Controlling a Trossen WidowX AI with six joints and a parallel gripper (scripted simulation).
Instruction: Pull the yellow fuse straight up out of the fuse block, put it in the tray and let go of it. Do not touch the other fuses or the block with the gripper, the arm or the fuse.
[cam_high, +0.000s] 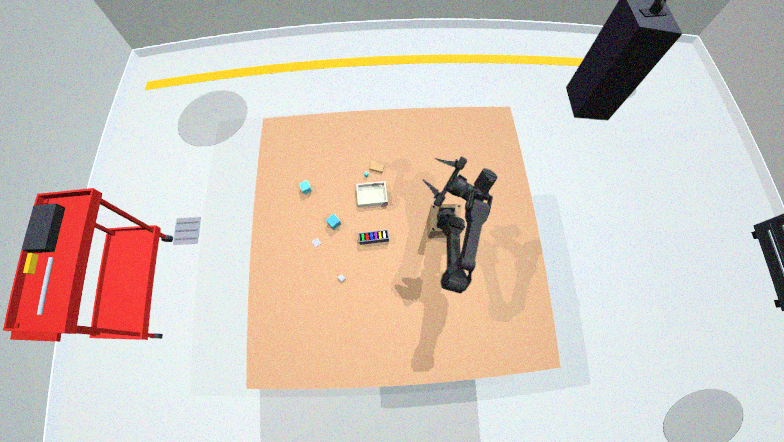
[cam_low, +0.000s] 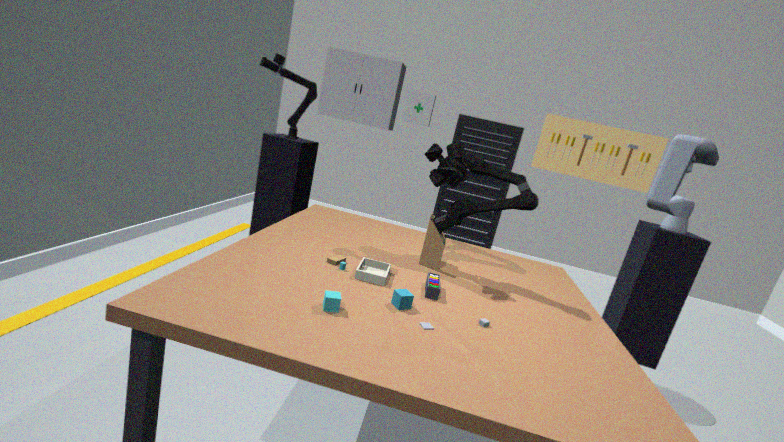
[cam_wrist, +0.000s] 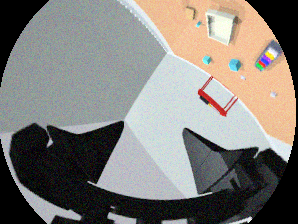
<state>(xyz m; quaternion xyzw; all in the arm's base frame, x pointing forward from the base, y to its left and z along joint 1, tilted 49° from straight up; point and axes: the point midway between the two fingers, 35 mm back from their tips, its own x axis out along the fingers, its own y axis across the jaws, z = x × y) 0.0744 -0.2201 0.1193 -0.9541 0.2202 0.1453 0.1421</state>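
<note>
Gripper (cam_high: 439, 174) wide open, empty, high above table, well right of fuse block (cam_high: 373, 236). Yellow fuse (cam_high: 376, 236) seated in block btwn neighbours, tray (cam_high: 371, 193) just beyond. Prob. light, stiff, smooth; pinch exposed top only, pull vertical.

Exterior view. The arm (cam_low: 483, 203) rises from a tan base (cam_low: 432, 247) on the worktop (cam_low: 274, 340), its hand (cam_low: 439, 164) raised high above the surface with fingers spread and nothing between them. On the worktop stand the cream tray (cam_low: 373, 271), the dark fuse block (cam_low: 433, 285) with coloured fuses showing on top, and two teal cubes (cam_low: 332, 301) (cam_low: 402, 298), apart from one another. Two small grey pieces (cam_low: 426, 325) (cam_low: 484, 322) lie nearer the front edge.
</note>
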